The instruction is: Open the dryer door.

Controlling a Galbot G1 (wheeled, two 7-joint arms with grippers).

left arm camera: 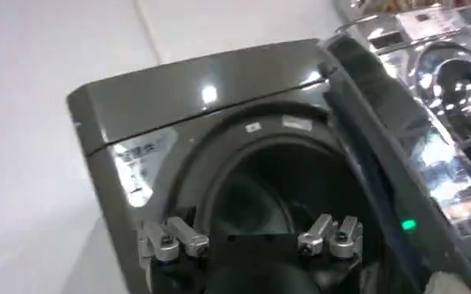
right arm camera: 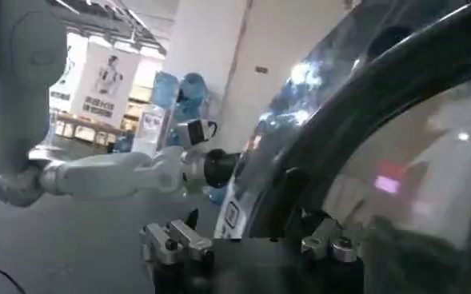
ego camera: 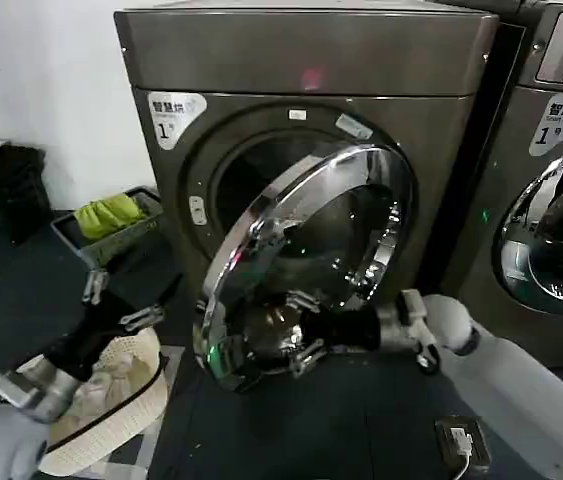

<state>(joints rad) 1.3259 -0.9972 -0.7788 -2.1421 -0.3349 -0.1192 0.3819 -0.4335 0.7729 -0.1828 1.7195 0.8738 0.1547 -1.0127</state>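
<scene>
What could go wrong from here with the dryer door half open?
1. The right gripper works at the lower chrome ring of the dryer door; that shiny curved rim looks slippery, so contact may slip and the door could swing back.
2. If the door swings wider, it may sweep away from the left gripper, open and low in front of the dryer, above the woven basket.

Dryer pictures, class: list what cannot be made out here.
- Drum interior: dark in head and left wrist views, partly behind the dryer door.
- Right claw contact with the door: lost in chrome reflections.
- Small print on the corner sticker: too small.
</scene>
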